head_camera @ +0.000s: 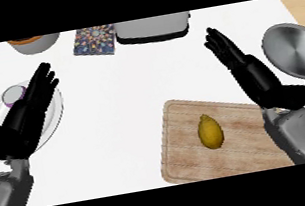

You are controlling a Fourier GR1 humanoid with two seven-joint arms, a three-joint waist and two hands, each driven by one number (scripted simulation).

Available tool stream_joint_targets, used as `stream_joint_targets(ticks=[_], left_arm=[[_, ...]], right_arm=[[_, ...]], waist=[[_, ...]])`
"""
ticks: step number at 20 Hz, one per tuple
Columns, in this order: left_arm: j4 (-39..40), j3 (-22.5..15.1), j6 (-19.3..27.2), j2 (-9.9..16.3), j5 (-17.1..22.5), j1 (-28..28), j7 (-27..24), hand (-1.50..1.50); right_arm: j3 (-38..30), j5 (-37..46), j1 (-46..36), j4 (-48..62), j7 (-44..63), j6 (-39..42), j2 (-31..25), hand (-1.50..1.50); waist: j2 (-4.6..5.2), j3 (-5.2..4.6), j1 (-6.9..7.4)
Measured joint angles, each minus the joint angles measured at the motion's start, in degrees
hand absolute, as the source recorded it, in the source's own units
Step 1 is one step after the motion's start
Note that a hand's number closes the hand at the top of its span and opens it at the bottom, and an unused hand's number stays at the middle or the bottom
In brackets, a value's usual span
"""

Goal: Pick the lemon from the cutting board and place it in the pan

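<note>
A yellow lemon (210, 131) lies near the middle of a wooden cutting board (186, 155) at the lower centre-right of the counter. The grey metal pan (297, 50) sits at the right edge, its black handle running down toward the lower right. My right hand (247, 69) is open with straight fingers pointing up-left, between the board and the pan, above and to the right of the lemon and not touching it. My left hand (28, 113) is open at the left, fingers up, resting over a white plate.
A white plate (55, 122) with a small purple-and-white object (12, 94) lies under my left hand. Along the far edge stand an orange-rimmed bowl (34, 42), a patterned box (95, 40) and a grey toaster-like appliance (152, 28).
</note>
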Motion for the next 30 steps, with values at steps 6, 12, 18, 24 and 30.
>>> stream_joint_targets(ticks=[6, 12, 18, 24, 30], left_arm=[[-0.5, -2.1, 2.9, -5.1, -3.8, 3.3, -6.8, 0.00], [0.3, -5.2, 4.1, -9.9, -5.9, 7.5, -11.9, 0.00], [0.8, -6.7, 4.3, -12.6, -8.1, 9.4, -13.9, 0.00], [1.6, -6.3, 3.2, -13.5, -8.8, 9.7, -14.8, 0.00], [2.1, -6.2, 2.8, -14.4, -9.3, 8.9, -14.2, 0.00]], right_arm=[[-2.3, -7.2, -0.3, -0.4, -2.4, 10.5, -1.9, 1.50], [-7.6, -4.1, 9.8, 0.8, -6.8, 10.5, -8.9, -1.50], [-11.0, 1.6, 13.7, 2.1, -14.4, 14.9, -15.4, -1.50], [-9.5, 7.8, 12.1, -1.9, -9.8, 16.6, -19.2, -1.50], [-2.5, 15.7, 5.9, -4.2, 0.8, 18.2, -19.4, -1.50]], waist=[[0.46, 2.18, -0.29], [0.46, 2.63, -1.39], [0.51, 2.77, -0.99], [0.50, 2.76, -0.73], [0.54, 2.73, -0.17]])
